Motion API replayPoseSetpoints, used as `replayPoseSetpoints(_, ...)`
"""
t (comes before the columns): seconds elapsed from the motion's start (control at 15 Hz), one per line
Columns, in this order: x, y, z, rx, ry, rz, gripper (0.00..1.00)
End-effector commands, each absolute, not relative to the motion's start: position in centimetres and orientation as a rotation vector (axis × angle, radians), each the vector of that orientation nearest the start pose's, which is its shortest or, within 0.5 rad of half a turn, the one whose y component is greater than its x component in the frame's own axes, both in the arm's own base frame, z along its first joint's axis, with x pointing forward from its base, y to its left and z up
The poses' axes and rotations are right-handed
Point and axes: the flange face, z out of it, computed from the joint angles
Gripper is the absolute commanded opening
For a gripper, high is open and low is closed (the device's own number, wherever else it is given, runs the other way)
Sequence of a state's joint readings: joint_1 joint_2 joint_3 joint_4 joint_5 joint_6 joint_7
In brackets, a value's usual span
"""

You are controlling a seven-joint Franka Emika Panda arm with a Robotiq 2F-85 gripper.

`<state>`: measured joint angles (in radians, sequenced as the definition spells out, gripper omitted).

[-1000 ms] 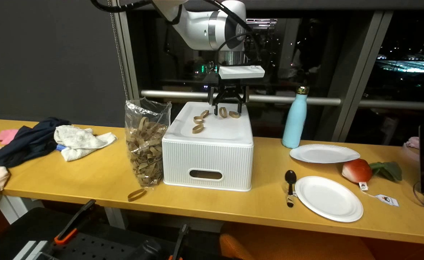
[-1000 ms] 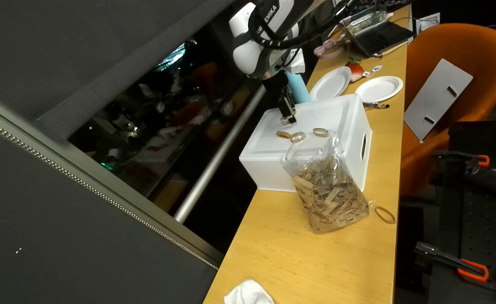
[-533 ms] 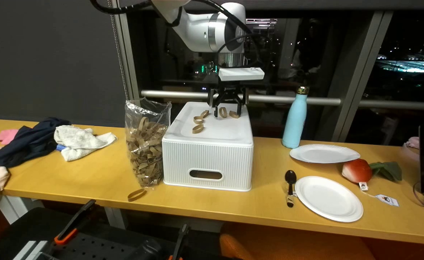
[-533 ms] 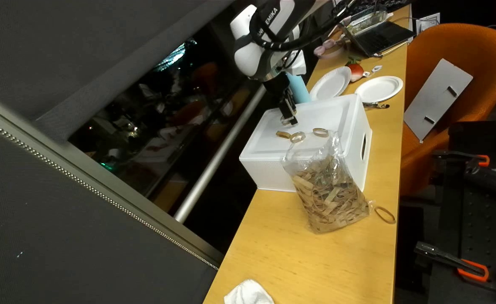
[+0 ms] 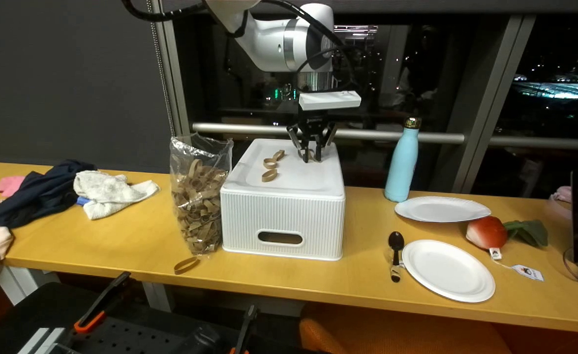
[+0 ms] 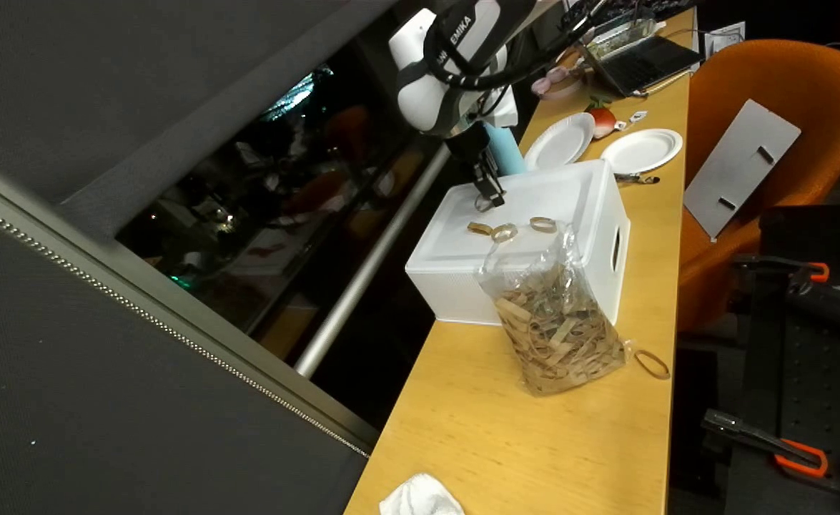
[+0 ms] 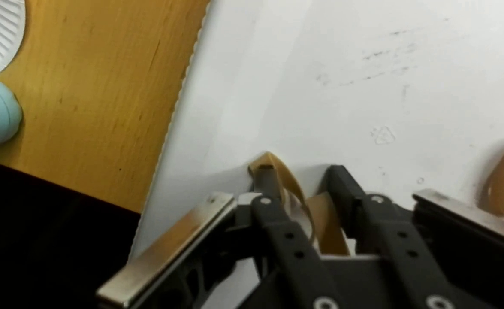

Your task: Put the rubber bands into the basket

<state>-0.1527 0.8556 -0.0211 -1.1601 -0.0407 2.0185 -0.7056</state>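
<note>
Three tan rubber bands (image 5: 270, 175) lie on top of the white box (image 5: 284, 214) in both exterior views. My gripper (image 5: 312, 158) reaches down at the far part of that lid, partly narrowed, with a gap between its fingertips. Inside the wrist view's jaws, a thin rubber band (image 7: 292, 184) bends around the left fingertip, and a wider rubber band (image 7: 328, 220) stands near the right finger; neither looks firmly pinched. The basket appears as a tall see-through bag (image 6: 559, 329) filled with bands, beside the box. One loose rubber band (image 5: 186, 265) rests on the table at its foot.
A blue bottle (image 5: 402, 162), two white plates (image 5: 448, 270) and a black spoon (image 5: 396, 243) are right of the box in an exterior view, along with a red-and-white toy vegetable (image 5: 486, 233). Crumpled cloths (image 5: 111, 191) lie to the left. A window bar runs behind.
The jaws have narrowed from wide apart to a small gap, drawing two bands close together between the fingers. My gripper sank slightly beforehand. The other bands and the bag have stayed put.
</note>
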Motion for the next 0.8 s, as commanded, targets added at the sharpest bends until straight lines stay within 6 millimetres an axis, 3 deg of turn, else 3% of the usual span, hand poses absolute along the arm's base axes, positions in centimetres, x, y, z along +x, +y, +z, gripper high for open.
replayPoseSetpoints(0.0, 75.3, -12.0, 28.5, -3.069, -0.934, 0.007, 0.05)
replayPoseSetpoints(0.13, 75.4, -11.6, 28.7, -3.07, -0.951, 0.001, 0.0)
replayPoseSetpoints(0.33, 75.5, -10.7, 29.6, -3.07, -0.957, -0.006, 0.01)
replayPoseSetpoints(0.73, 74.8, -6.5, 34.8, -3.074, -0.987, -0.02, 0.01)
